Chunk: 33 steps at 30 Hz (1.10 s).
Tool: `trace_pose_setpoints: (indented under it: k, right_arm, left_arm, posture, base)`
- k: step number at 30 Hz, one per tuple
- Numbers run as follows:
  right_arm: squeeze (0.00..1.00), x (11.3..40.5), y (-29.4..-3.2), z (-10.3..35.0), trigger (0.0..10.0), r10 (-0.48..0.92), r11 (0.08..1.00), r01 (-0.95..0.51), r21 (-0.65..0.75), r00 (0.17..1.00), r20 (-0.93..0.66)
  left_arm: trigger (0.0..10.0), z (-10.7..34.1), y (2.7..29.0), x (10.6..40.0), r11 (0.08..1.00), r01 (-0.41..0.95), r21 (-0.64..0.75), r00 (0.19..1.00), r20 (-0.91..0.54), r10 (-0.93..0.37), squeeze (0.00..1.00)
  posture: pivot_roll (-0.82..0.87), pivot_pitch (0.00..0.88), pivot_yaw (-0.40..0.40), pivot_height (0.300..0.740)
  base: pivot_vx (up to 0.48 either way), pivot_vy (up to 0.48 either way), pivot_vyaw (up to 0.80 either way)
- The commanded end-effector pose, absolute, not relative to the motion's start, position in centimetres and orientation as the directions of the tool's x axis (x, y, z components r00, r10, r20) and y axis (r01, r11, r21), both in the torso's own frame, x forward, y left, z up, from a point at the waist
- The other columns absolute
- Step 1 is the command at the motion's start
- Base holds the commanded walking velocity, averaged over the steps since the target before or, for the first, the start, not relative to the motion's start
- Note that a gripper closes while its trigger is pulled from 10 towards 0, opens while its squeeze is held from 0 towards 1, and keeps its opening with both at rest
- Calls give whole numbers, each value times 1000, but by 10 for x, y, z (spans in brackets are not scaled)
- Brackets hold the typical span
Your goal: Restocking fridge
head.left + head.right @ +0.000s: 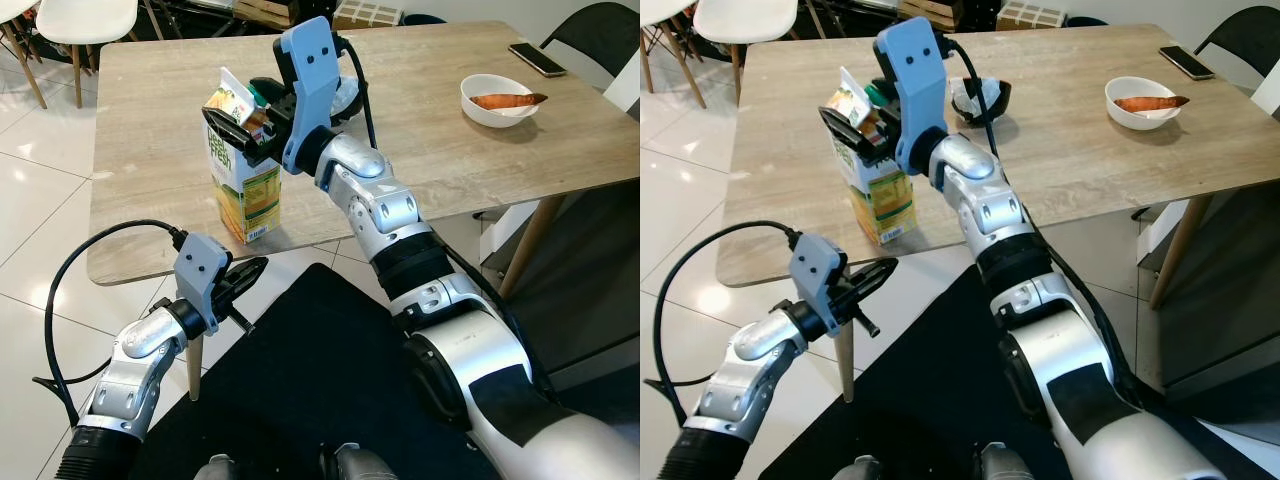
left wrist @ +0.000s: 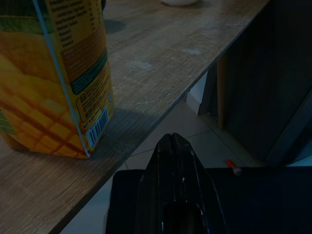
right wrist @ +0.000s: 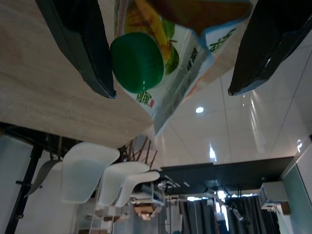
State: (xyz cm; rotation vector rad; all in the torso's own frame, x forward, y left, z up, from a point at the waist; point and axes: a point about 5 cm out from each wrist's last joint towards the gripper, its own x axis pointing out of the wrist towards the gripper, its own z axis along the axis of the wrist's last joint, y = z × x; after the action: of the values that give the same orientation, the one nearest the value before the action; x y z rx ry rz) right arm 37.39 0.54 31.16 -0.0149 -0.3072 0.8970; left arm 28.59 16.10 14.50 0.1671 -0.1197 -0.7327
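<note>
— Nearest the lens, low in the frame: black mat on the floor (image 1: pixel 330 400), and above its left edge the left claw (image 1: pixel 243 283), fingers pressed together, parked just off the near tabletop (image 1: pixel 440 130) edge. Idle, apparently.

— And the working one?

— Right claw (image 1: pixel 240 128), upper centre-left of the frame, reached out over the tabletop from the lower right. Fingers apart, straddling the top of the juice carton (image 1: pixel 245 190) — one on each side of the gable in the right wrist view, with the green cap (image 3: pixel 137 62) between them, closer to one finger.

— Clamped yet?

— Hard to call; a gap still visible at one finger in the wrist view, so probably bracketing rather than squeezing.

— Carton's lie?

— Upright, long axis vertical, standing near the front-left corner of the tabletop, directly beneath the right claw. Far closer to the right than to the left, though just beyond the left too.

— Looks?

— Tall, yellow and green, mango print, barcode low on one side, folded gable top, no visible dents. Elsewhere: white bowl (image 1: pixel 498 98) upper right, phone (image 1: pixel 537 58) beyond it, dark bowl (image 1: pixel 980 98) behind the arm.
</note>
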Motion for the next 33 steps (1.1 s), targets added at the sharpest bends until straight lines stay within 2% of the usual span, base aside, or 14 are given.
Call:
trace_pose_setpoints:
  k: [1,4,5,6,7,10,11,16,19,27,28,29,30,33]
  right_arm:
    - [0,374,7,310,10000,788,609,-779,-147,575,221]
    - [0,375,7,309,10000,792,604,-784,-143,572,211]
    - [0,375,6,308,4824,795,601,-787,-140,571,205]
    - [0,375,6,307,4824,796,600,-788,-138,571,201]
    - [0,376,5,307,3765,797,599,-789,-137,571,199]
    - [0,376,4,307,4549,796,600,-788,-136,572,199]
    - [0,376,4,307,9882,795,601,-787,-141,571,202]
    - [0,376,4,308,10000,794,602,-786,-144,570,210]
    - [0,374,0,325,10000,785,559,-829,7,532,317]
    - [0,375,-10,338,10000,766,530,-844,84,519,379]
    - [431,377,-14,340,10000,758,535,-840,93,526,386]
    - [431,379,-17,341,10000,753,538,-837,101,531,389]
    - [875,380,-19,341,10000,749,545,-832,100,537,388]
    - [898,381,-21,341,10000,736,563,-821,96,551,393]
  left_arm:
    - [10000,140,161,284,719,665,204,731,19,-682,0]
    - [10000,140,161,284,719,664,205,732,17,-681,0]
    - [10000,140,161,284,718,665,206,732,16,-682,0]
    - [10000,140,161,284,718,665,206,732,15,-682,0]
    - [10000,140,162,285,718,665,207,731,14,-682,0]
    - [10000,139,161,285,717,665,208,731,13,-682,0]
    - [10000,139,161,285,717,665,209,732,14,-682,0]
    - [10000,139,161,285,718,663,209,733,14,-681,0]
    - [10000,141,166,287,745,636,202,757,25,-653,0]
    - [10000,144,170,289,761,616,207,772,38,-635,0]
    - [10000,145,172,291,764,610,209,775,43,-630,0]
    - [10000,146,172,291,766,606,212,777,46,-628,0]
    - [10000,146,172,291,767,605,213,778,48,-627,0]
    - [10000,146,172,292,769,603,214,779,51,-625,0]
  posture:
    - [-72,124,-36,740]
    - [-72,125,-34,740]
    - [-73,125,-33,740]
    - [-73,125,-33,740]
    - [-73,125,-33,740]
    - [-73,125,-33,740]
    - [-73,125,-33,740]
    - [-73,125,-33,740]
    - [-73,125,-34,740]
    - [-79,123,-36,740]
    - [-78,123,-36,740]
    - [-79,122,-37,740]
    - [-78,122,-37,740]
    - [-77,122,-40,740]
  base:
    - [0,0,0]
    - [0,0,0]
    - [0,0,0]
    - [0,0,0]
    - [0,0,0]
    - [0,0,0]
    - [0,0,0]
    - [0,0,0]
    - [0,0,0]
    - [0,0,0]
    - [0,0,0]
    - [0,0,0]
    - [0,0,0]
    - [0,0,0]
